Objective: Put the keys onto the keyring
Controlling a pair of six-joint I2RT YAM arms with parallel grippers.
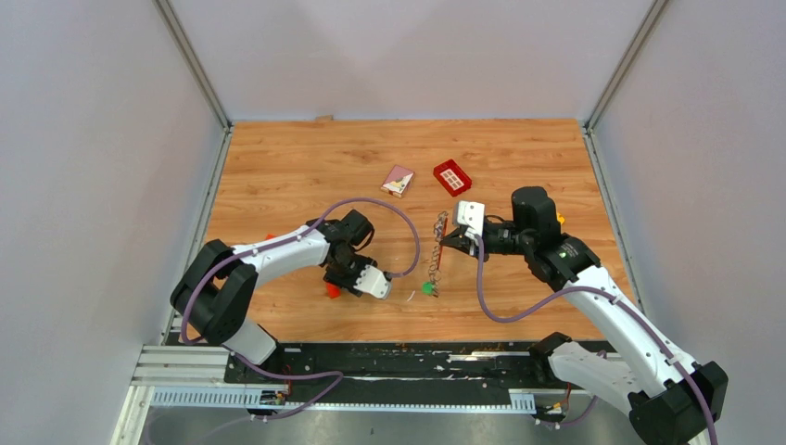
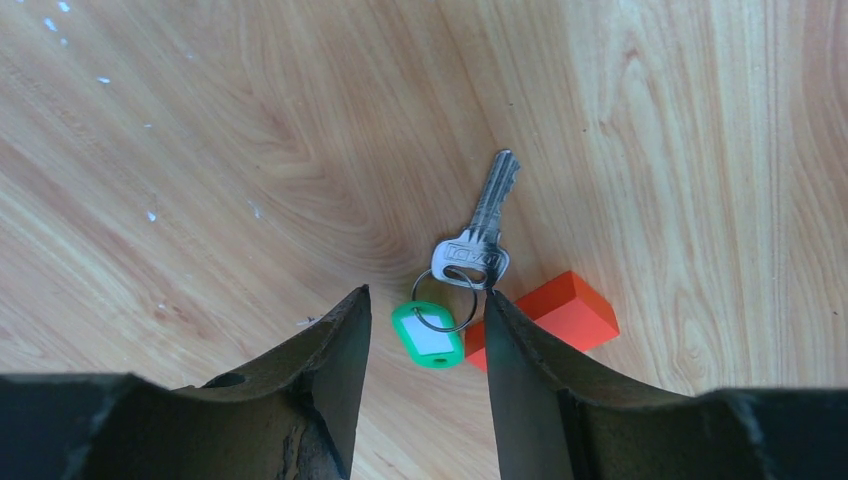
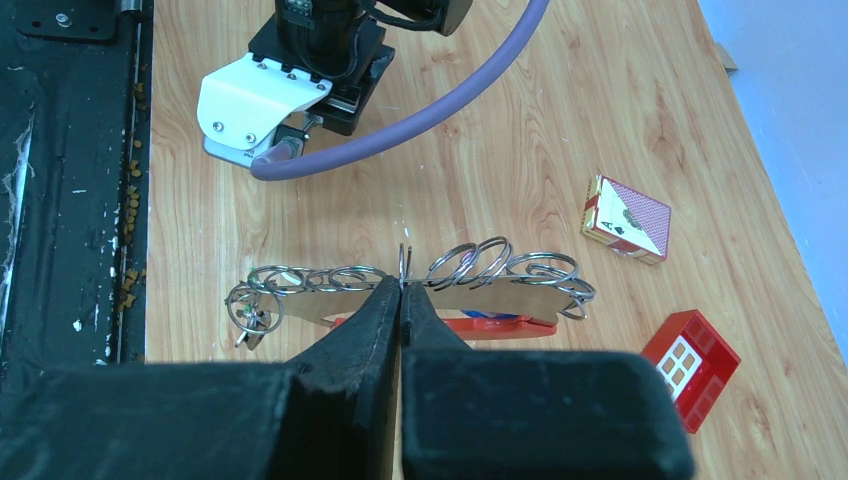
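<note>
In the left wrist view a silver key [image 2: 482, 228] lies flat on the wood, joined by a small split ring to a green tag [image 2: 428, 335]. My left gripper [image 2: 427, 297] is open just above it, one finger on each side of the tag; in the top view this gripper [image 1: 345, 281] hides the key. My right gripper [image 3: 402, 288] is shut on a wire ring at the middle of the keyring [image 3: 500, 290], a grey strip lined with rings and a red curved piece [image 3: 490, 326]. In the top view the keyring [image 1: 438, 252] has a green-headed key [image 1: 428, 287] at its near end.
A small red block [image 2: 560, 312] lies touching my left gripper's right finger, also in the top view [image 1: 331, 290]. A card box [image 1: 398, 180] and a red gridded tray [image 1: 452, 176] lie further back. The left arm's purple cable [image 1: 408, 232] loops near the keyring.
</note>
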